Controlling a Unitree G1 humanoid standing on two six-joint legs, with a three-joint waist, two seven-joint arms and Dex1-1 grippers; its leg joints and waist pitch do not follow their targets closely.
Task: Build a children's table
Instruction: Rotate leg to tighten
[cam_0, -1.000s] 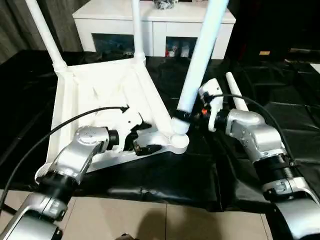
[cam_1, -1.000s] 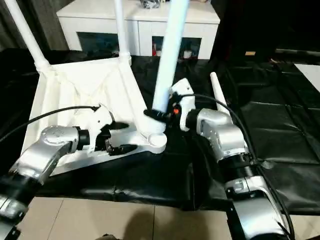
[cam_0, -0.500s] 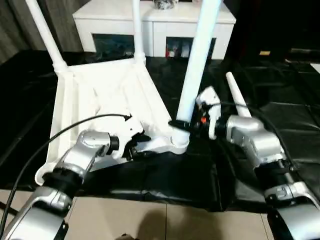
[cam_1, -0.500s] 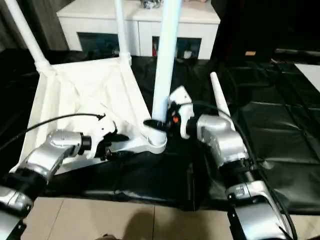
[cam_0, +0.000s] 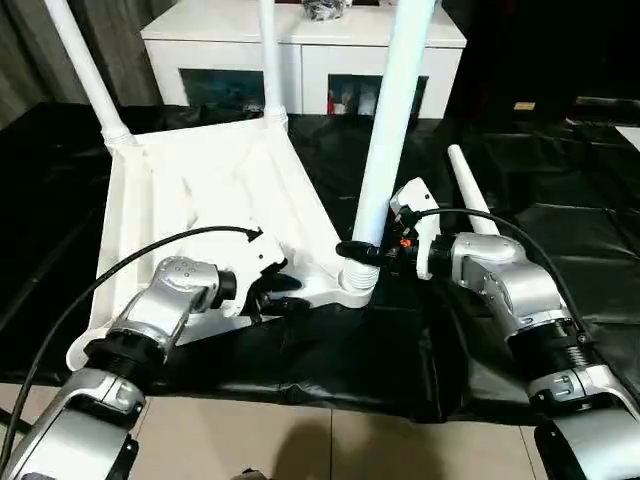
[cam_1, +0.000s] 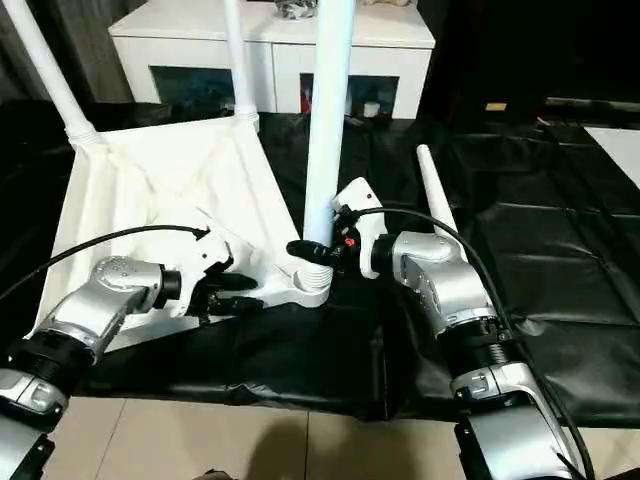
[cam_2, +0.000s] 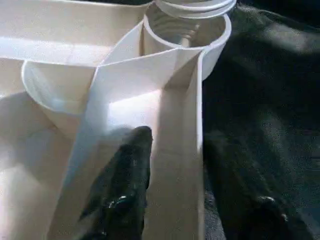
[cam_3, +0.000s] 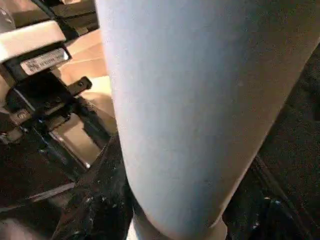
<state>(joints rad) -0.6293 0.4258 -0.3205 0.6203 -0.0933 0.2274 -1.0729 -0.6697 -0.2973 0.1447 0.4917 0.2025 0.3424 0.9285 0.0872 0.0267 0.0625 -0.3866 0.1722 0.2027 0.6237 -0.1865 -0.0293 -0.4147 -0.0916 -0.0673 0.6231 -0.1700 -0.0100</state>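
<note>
Above the ribbed tabletop (cam_0: 190, 190), a smooth tapered leg (cam_0: 392, 120).

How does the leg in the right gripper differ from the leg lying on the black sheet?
The held leg stands upright at the tabletop's near corner socket, gripped near its base by the right gripper. The loose leg lies flat on the sheet, apart from the tabletop, untouched. Both are white tapered tubes.

Black plastic sheeting (cam_0: 560, 160) covers the floor, ending at beige tiles (cam_0: 300, 440) nearest the camera. Behind stands a white cabinet (cam_0: 300, 40) (dark glass doors), beside grey curtains (cam_0: 25, 60).
</note>
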